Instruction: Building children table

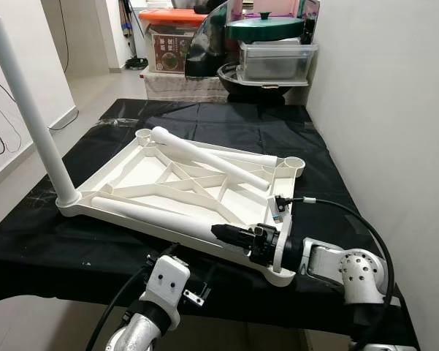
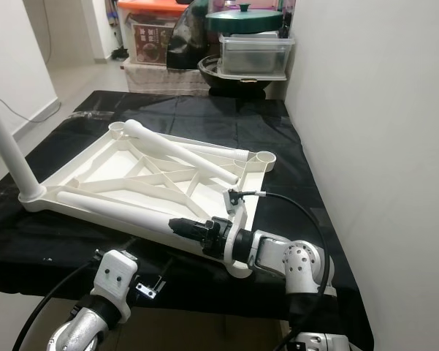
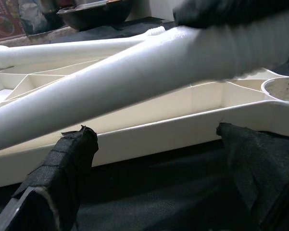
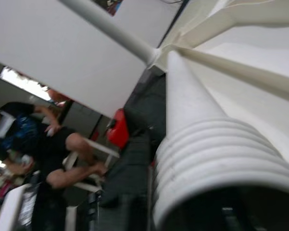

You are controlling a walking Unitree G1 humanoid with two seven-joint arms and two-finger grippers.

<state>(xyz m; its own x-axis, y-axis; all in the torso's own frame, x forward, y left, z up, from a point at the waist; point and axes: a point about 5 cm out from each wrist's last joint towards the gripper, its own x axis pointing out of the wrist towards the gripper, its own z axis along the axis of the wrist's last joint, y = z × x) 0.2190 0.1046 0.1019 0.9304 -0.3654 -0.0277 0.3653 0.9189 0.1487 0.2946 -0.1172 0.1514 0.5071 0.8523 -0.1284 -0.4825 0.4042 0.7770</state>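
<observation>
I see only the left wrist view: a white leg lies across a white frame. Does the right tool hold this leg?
Observer: Yes, the right tool grips the near leg at its ribbed end.
Operator: Is any leg already fitted?
Observer: One standing leg is upright in the near-left corner of the tabletop.
Operator: Where is a free socket?
Observer: An empty socket sits at the far-right corner.
</observation>
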